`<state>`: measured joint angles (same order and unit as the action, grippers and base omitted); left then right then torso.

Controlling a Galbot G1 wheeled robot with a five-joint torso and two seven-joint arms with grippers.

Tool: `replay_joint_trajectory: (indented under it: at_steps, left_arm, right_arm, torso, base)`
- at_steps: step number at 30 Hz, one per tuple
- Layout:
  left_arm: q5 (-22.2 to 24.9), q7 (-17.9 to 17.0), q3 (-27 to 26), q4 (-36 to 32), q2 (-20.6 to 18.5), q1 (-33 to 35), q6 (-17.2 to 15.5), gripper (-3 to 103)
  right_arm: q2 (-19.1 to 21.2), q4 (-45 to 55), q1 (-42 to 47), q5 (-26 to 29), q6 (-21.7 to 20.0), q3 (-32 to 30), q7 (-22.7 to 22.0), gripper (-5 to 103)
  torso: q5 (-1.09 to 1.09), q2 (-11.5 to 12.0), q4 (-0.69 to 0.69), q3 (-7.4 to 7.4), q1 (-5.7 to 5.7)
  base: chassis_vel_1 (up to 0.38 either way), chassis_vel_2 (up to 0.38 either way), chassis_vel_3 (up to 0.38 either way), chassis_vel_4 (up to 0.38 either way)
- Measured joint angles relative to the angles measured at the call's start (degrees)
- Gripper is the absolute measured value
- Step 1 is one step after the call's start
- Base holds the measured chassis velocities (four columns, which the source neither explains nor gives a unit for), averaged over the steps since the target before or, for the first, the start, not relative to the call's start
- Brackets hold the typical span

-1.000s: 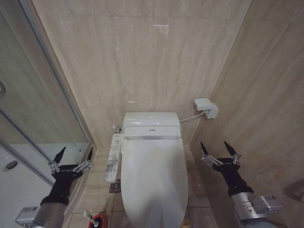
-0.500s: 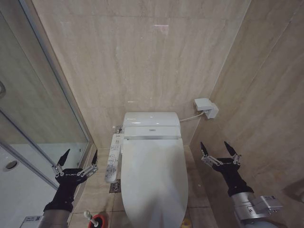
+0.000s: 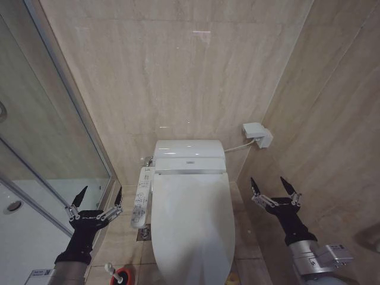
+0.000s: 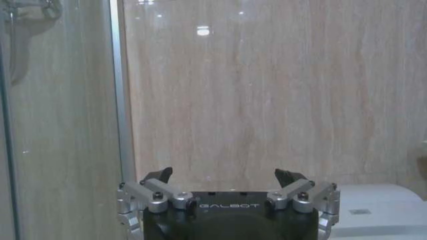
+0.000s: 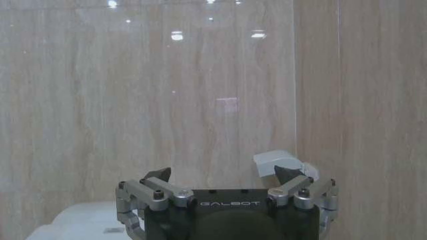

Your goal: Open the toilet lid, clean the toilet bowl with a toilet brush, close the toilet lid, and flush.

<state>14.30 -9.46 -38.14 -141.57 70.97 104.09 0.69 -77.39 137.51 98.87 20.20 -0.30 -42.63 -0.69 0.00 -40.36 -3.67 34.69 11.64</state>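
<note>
Closure of the toilet lid [image 3: 193, 228] is seen in the head view: the glossy white cover lies flat over the bowl, which is hidden beneath it, and its front edge is cut off by the frame's lower border. At that same border, to the robot's left of the toilet, the red holder cup [image 3: 122, 276] is seen only in part, with the white handle of the toilet brush [image 3: 109, 268] rising from it; the bristle head cannot be made out. The left gripper [image 3: 98, 196] is held in the air beside the control panel [image 3: 141, 197], near the glass shower screen [image 3: 44, 148], its jaws spread wide and holding nothing. The right gripper [image 3: 272, 186] is raised on the far side of the toilet, near the side wall, jaws equally wide and empty. In the left wrist view, the left gripper [image 4: 224, 175] faces the back wall, and a corner of the white tank [image 4: 377, 210] is caught. In the right wrist view, the right gripper [image 5: 224, 175] is pointed at the same wall, and the white wall box [image 5: 279, 162] is partly covered by one finger.
</note>
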Motion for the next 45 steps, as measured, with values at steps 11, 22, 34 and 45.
replay_joint_trajectory:
  at_steps: [11,22,34,45]
  left_arm:
    - [0.06,-0.02,0.02,0.07,-0.03,-0.03,-0.04,100]
    - [0.09,-0.05,0.03,0.12,-0.04,-0.02,-0.05,100]
    - [0.1,-0.05,0.03,0.14,-0.04,-0.02,-0.05,100]
    - [0.1,-0.05,0.03,0.14,-0.05,-0.02,-0.05,100]
  right_arm:
    - [0.0,0.0,0.0,0.0,0.0,0.0,0.0,100]
    - [0.0,0.0,0.0,0.0,0.0,0.0,0.0,100]
    - [0.0,0.0,0.0,0.0,0.0,0.0,0.0,100]
    - [0.0,0.0,0.0,0.0,0.0,0.0,0.0,100]
  torso:
    - [-0.01,0.0,-0.01,0.0,-0.02]
    - [0.0,-0.01,-0.01,-0.01,-0.03]
    - [-0.02,-0.01,0.0,-0.01,-0.02]
    - [0.0,0.0,0.01,0.0,-0.01]
  base:
    - [0.109,-0.116,-0.11,0.109]
    - [0.237,-0.243,-0.24,0.238]
    - [0.196,-0.198,-0.196,0.188]
    - [0.148,-0.148,-0.142,0.139]
